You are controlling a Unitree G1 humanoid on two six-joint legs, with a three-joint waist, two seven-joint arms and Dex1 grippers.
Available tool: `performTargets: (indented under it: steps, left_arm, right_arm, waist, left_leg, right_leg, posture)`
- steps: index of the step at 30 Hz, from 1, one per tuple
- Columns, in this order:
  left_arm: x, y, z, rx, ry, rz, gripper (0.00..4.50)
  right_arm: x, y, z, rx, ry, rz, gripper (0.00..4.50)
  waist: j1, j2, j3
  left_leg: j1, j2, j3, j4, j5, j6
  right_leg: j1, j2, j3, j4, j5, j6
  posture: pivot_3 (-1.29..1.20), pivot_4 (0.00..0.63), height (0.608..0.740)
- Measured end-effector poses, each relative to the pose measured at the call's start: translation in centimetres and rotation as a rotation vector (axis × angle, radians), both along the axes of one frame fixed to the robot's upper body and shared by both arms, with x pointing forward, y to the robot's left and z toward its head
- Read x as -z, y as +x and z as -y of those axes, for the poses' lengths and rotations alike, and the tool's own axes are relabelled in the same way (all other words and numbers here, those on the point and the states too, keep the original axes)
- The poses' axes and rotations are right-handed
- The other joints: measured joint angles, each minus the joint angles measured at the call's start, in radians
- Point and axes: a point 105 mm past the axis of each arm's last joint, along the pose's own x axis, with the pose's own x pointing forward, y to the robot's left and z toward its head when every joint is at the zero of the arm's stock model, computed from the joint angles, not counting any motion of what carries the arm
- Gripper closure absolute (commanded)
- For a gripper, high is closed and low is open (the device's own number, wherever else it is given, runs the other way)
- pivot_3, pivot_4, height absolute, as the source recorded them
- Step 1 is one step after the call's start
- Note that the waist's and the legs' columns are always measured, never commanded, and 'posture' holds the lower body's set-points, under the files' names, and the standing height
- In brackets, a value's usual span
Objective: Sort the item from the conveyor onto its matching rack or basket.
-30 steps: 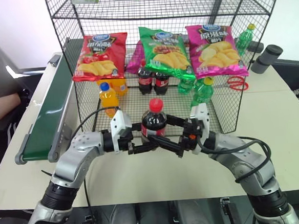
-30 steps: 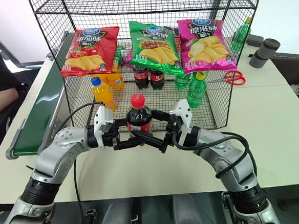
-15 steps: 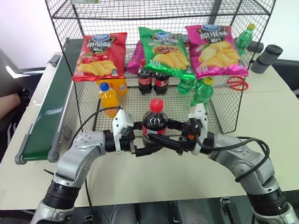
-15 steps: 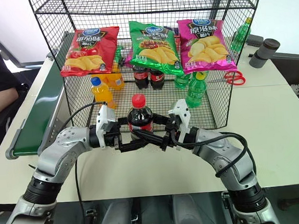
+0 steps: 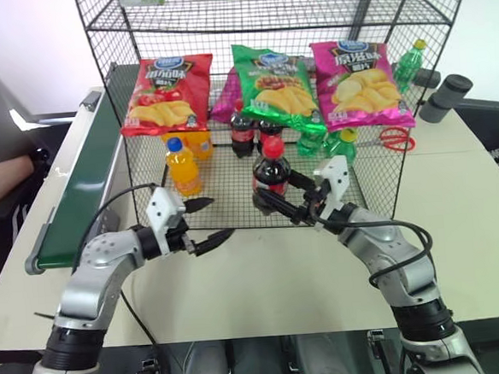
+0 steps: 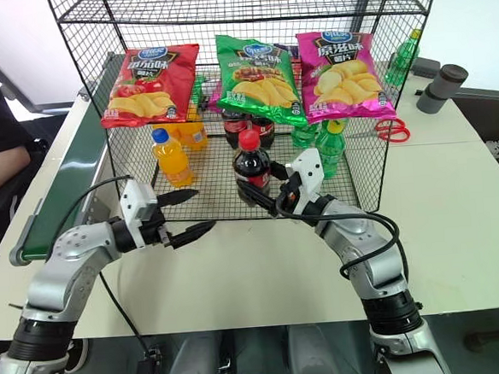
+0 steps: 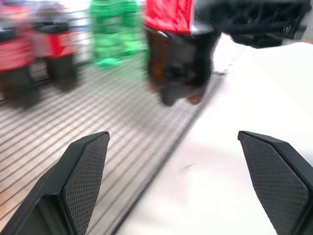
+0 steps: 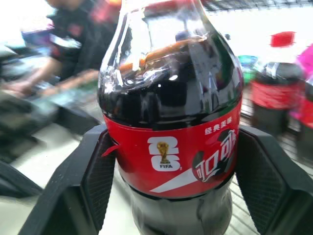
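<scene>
Crisp bags (image 5: 268, 87) overhang right pincer (image 5: 272, 201) clamping cola bottle (image 5: 271, 173); left pincer (image 5: 209, 221) gapes empty.

My right claw (image 5: 272, 204) has the cola bottle (image 5: 272, 173) up at 12 o'clock, right at the rack (image 5: 387, 190) front; conveyor (image 5: 83, 190) at 9, my left claw (image 5: 202, 220) near 7.

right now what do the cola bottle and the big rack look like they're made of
Cola bottle: apparently clear, glossy plastic, since highlights glint on the shoulder and dark liquid shows through; the red label looks like thin printed film. Rack: black wire mesh, probably coated or painted metal, judging by its thin crossed wires with a dull finish.
</scene>
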Motion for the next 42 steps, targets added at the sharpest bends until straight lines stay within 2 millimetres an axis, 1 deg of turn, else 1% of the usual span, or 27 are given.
performTargets:
  steps: [2,4,6,8,11,15,19,26,28,29,30,34,37,39,42]
  left_arm:
    - [-0.4,0.3,-0.8,-0.067,-0.028,0.025,0.01]
    - [-0.6,0.3,-1.6,-0.132,-0.05,0.044,0.01]
    - [-0.6,-0.1,-2.0,-0.159,-0.056,0.054,0.01]
    - [-0.5,-0.5,-2.3,-0.175,-0.057,0.06,0.01]
    - [-0.7,-0.8,-2.1,-0.175,-0.064,0.071,0.01]
    - [-0.8,-1.2,-1.8,-0.174,-0.073,0.082,0.01]
    - [-0.8,-1.2,-1.7,-0.169,-0.072,0.08,0.01]
    - [-0.8,-1.2,-1.1,-0.155,-0.086,0.084,0.01]
    - [-1.0,-1.1,-0.8,-0.144,-0.089,0.093,0.0]
    - [-1.1,-1.1,-0.7,-0.139,-0.09,0.098,0.0]
    - [-1.2,-1.0,-0.6,-0.138,-0.09,0.101,0.0]
    - [-1.1,-0.9,-0.6,-0.135,-0.091,0.099,0.0]
    - [-0.9,-0.8,-0.6,-0.137,-0.091,0.095,0.0]
    - [-0.9,-0.8,-0.6,-0.137,-0.091,0.095,0.0]
    - [-0.9,-0.8,-0.7,-0.141,-0.091,0.094,0.0]
  right_arm:
    - [1.3,0.9,-0.5,0.04,-0.017,0.005,1.54]
    - [2.4,2.2,-1.0,0.105,-0.029,0.02,1.54]
    - [2.7,3.6,-0.9,0.176,-0.041,0.049,1.54]
    - [2.6,4.6,-0.6,0.228,-0.045,0.082,1.54]
    - [2.6,5.8,-0.2,0.294,-0.036,0.114,1.54]
    - [4.1,6.8,-0.6,0.324,-0.018,0.08,1.54]
    - [5.0,7.2,-1.2,0.322,-0.004,0.044,1.54]
    - [4.9,7.7,-1.6,0.313,0.014,0.031,1.54]
    - [4.9,7.7,-1.7,0.303,0.024,0.025,0.51]
    - [4.9,7.7,-1.7,0.299,0.029,0.025,0.11]
    - [4.7,7.7,-1.7,0.296,0.036,0.032,0.05]
    - [4.0,7.7,-1.7,0.286,0.051,0.058,0.05]
    - [2.9,7.4,-1.4,0.272,0.061,0.108,0.05]
    - [2.4,7.1,-0.9,0.263,0.062,0.134,0.05]
    - [1.7,5.8,0.8,0.225,0.029,0.177,0.05]
  waist:
    - [-0.001,0.0,0.0]
    - [-0.005,0.0,0.0]
    - [-0.006,0.001,0.0]
    - [-0.005,0.001,0.0]
    - [-0.004,0.001,0.001]
    - [-0.009,0.001,0.001]
    - [-0.016,0.001,0.001]
    - [-0.03,0.001,0.001]
    - [-0.031,0.001,0.001]
    - [-0.031,0.001,0.001]
    - [-0.031,0.002,0.001]
    - [-0.031,0.002,0.001]
    - [-0.031,0.002,0.001]
    - [-0.029,0.002,0.001]
    - [-0.026,0.002,0.001]
  left_leg:
    - [0.0,0.0,0.0,0.0,0.0,0.0]
    - [0.0,0.0,0.001,0.0,0.0,0.0]
    - [0.0,0.0,0.001,0.0,0.0,-0.001]
    - [0.0,0.0,0.001,0.0,0.0,-0.001]
    - [0.0,-0.001,0.001,0.0,0.0,-0.001]
    - [0.001,-0.001,0.002,0.0,0.0,-0.001]
    - [0.001,-0.001,0.002,0.0,0.001,-0.001]
    - [0.001,-0.001,0.001,0.0,0.001,-0.002]
    - [0.001,-0.001,0.001,0.0,0.001,-0.002]
    - [0.001,-0.001,0.001,0.0,0.001,-0.002]
    - [0.001,-0.001,0.001,0.0,0.001,-0.002]
    - [0.001,-0.001,0.001,0.0,0.001,-0.002]
    - [0.001,-0.001,0.002,0.0,0.001,-0.002]
    - [0.001,-0.002,0.001,0.0,0.001,-0.002]
    - [0.001,-0.002,0.001,0.0,0.001,-0.002]
  right_leg:
    - [0.0,0.0,0.0,0.001,0.0,0.0]
    - [-0.001,-0.001,0.0,0.002,0.0,0.0]
    - [-0.001,-0.002,0.0,0.002,0.0,0.0]
    - [-0.001,-0.004,0.0,0.002,0.0,0.0]
    - [-0.001,-0.005,0.0,0.002,0.0,0.0]
    - [-0.001,-0.006,0.0,0.003,0.0,0.0]
    - [-0.002,-0.006,0.0,0.004,0.0,0.0]
    - [-0.002,-0.007,0.0,0.005,0.0,0.0]
    - [-0.002,-0.007,0.0,0.006,0.0,0.0]
    - [-0.002,-0.007,0.0,0.006,0.0,0.0]
    - [-0.002,-0.007,0.0,0.006,0.0,0.0]
    - [-0.002,-0.007,0.0,0.006,0.0,0.0]
    - [-0.002,-0.007,0.0,0.006,0.0,0.0]
    - [-0.002,-0.008,0.0,0.006,0.0,0.0]
    - [-0.002,-0.009,0.0,0.006,0.0,0.0]
  posture:
    - [0.0,0.15,0.74]
    - [0.0,0.15,0.74]
    - [0.0,0.15,0.74]
    - [0.0,0.15,0.74]
    - [0.0,0.15,0.74]
    - [0.0,0.15,0.74]
    - [0.0,0.15,0.74]
    - [0.0,0.15,0.74]
    - [0.0,0.15,0.74]
    - [0.0,0.15,0.74]
    - [0.0,0.15,0.74]
    - [0.0,0.15,0.74]
    - [0.0,0.15,0.74]
    - [0.0,0.15,0.74]
    - [0.0,0.15,0.74]
